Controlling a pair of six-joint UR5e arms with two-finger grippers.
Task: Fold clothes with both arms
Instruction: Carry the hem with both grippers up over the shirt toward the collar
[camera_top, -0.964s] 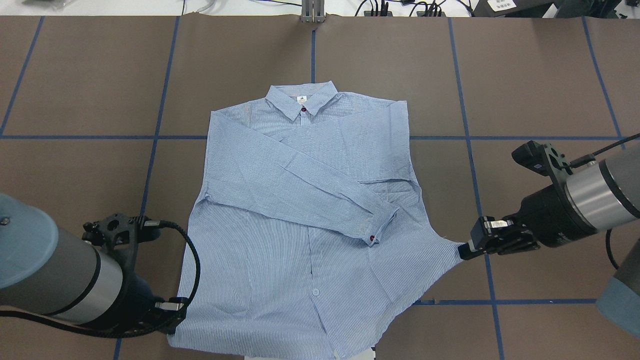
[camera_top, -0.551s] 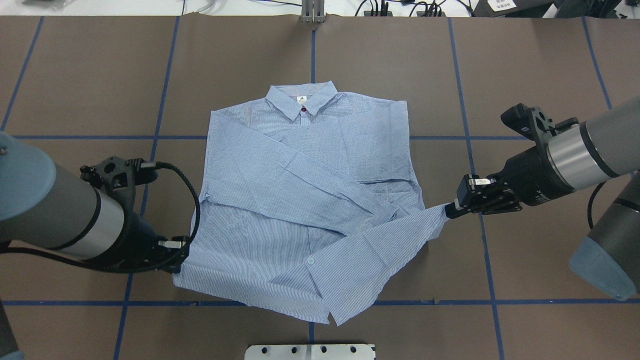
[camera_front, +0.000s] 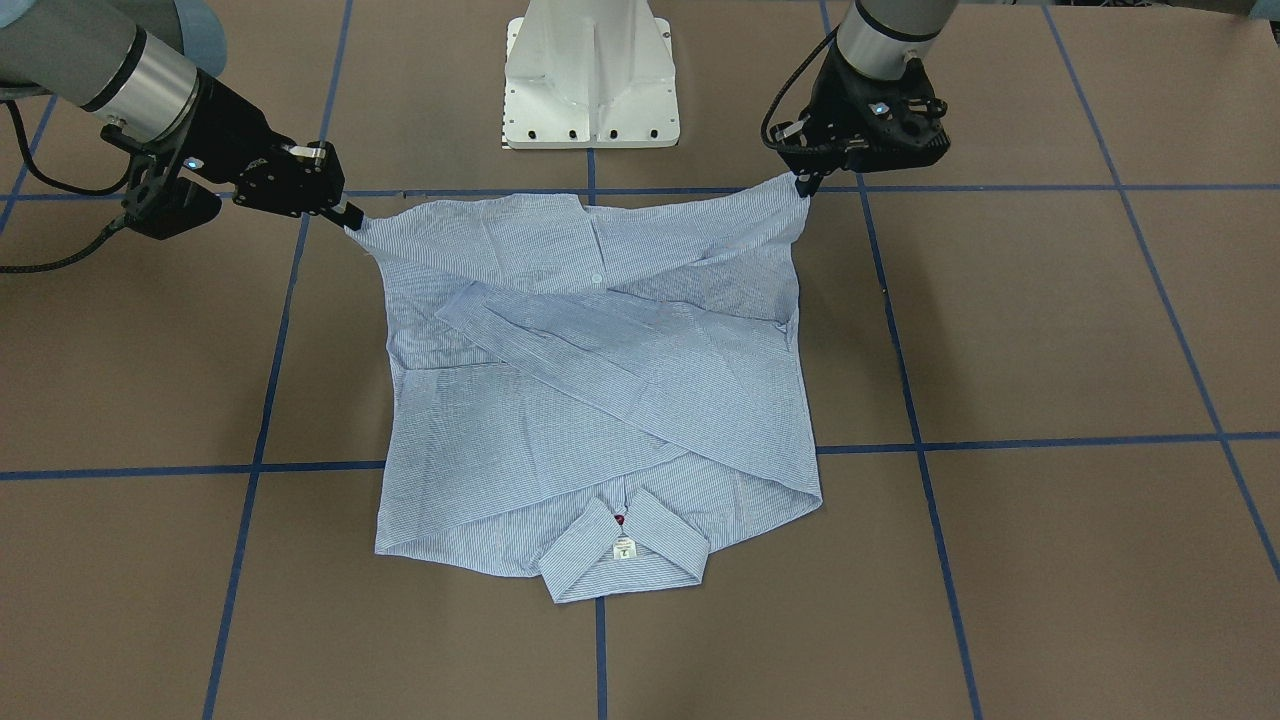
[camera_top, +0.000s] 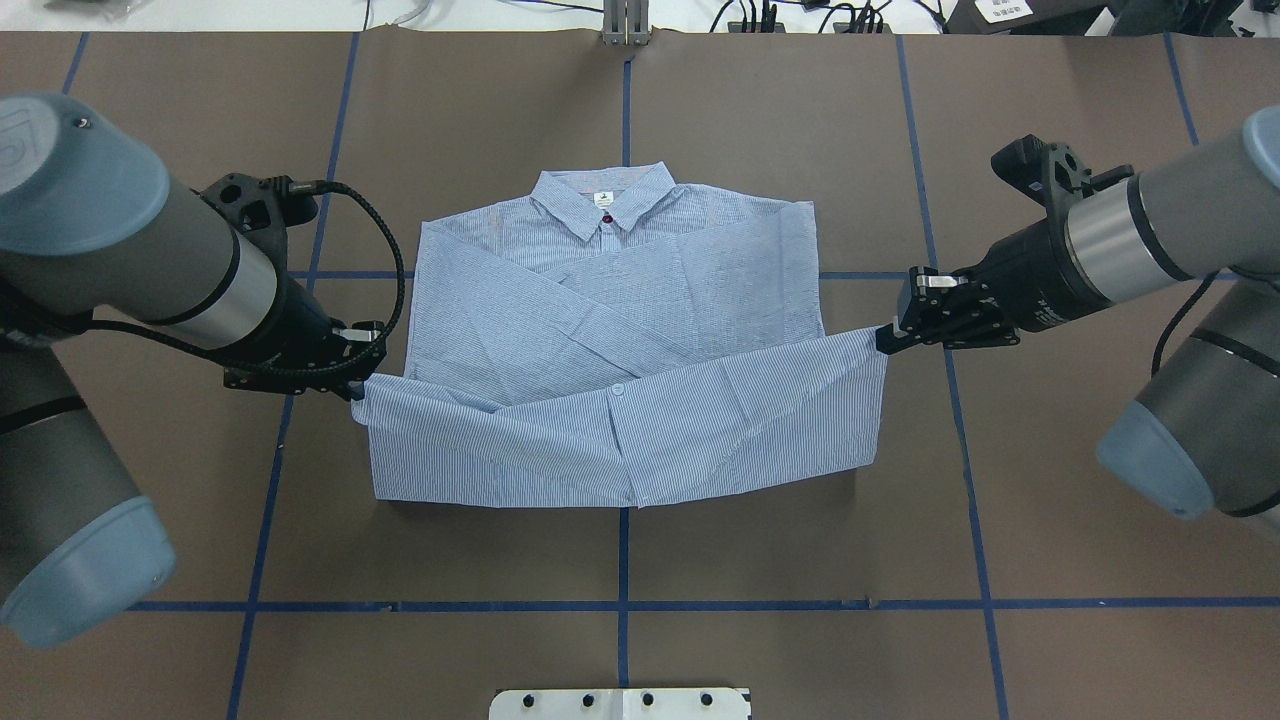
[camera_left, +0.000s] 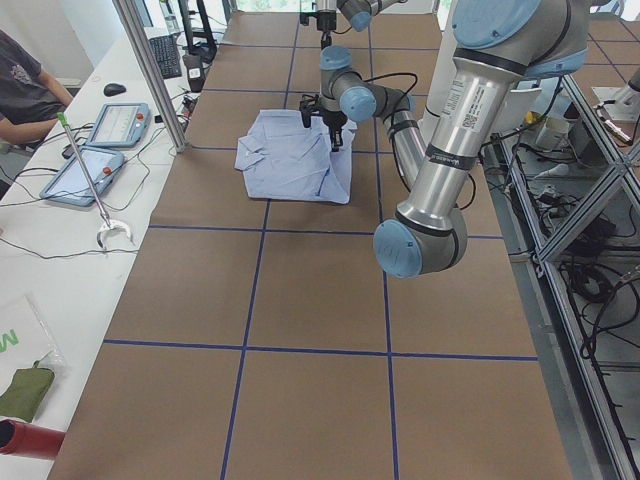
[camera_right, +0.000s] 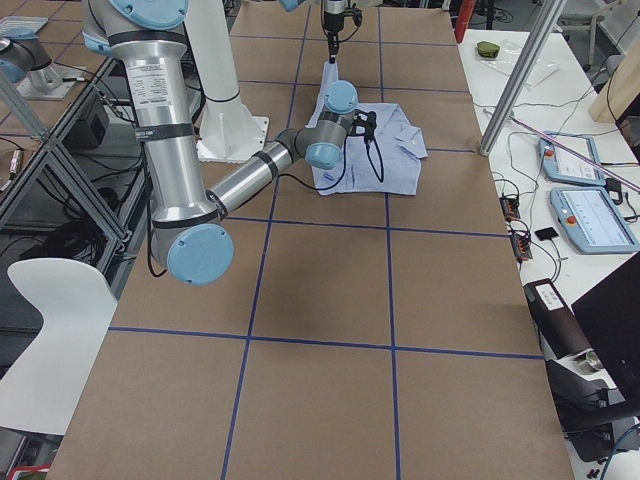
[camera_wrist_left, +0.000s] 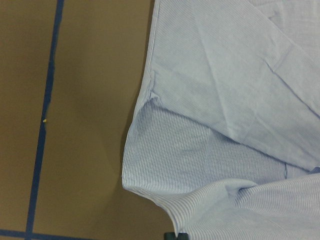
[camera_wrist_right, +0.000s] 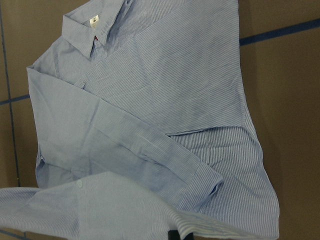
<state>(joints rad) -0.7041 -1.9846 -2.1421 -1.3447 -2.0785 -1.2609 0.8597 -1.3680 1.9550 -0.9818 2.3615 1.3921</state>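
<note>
Left gripper (camera_top: 356, 385) is over on the left, clamped tight on the left hem corner of the shirt (camera_top: 620, 290). The shirt sits mid-table (camera_top: 1000, 520), with its collar (camera_top: 603, 200) at the far side and both sleeves crossed over the chest. Its near part is doubled up over the lower front. The hem edge is stretched pretty straight between the two corners, with a white button (camera_top: 617, 388) showing mid-span. On the right, the right gripper (camera_top: 886, 342) pinches the other hem corner the same way, jaws closed on cloth.
</note>
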